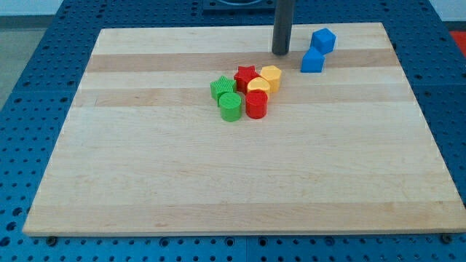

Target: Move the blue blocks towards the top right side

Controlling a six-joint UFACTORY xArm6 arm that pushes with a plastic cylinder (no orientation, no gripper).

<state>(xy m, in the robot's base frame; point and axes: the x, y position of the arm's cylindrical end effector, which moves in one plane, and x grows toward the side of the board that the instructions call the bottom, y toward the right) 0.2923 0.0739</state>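
Note:
Two blue blocks lie near the view's top right of the wooden board (145, 182): a blue cube (323, 40) and, just below and left of it, a second blue block (312, 61) with a sloped top. They touch or nearly touch. My tip (281, 52) rests on the board just left of the lower blue block, a small gap apart, and above the cluster of other blocks.
A tight cluster sits near the board's centre top: a red star (246, 76), a yellow block (271, 75), a second yellow block (258, 86), a red cylinder (256, 105), a green star-like block (221, 89) and a green cylinder (230, 107).

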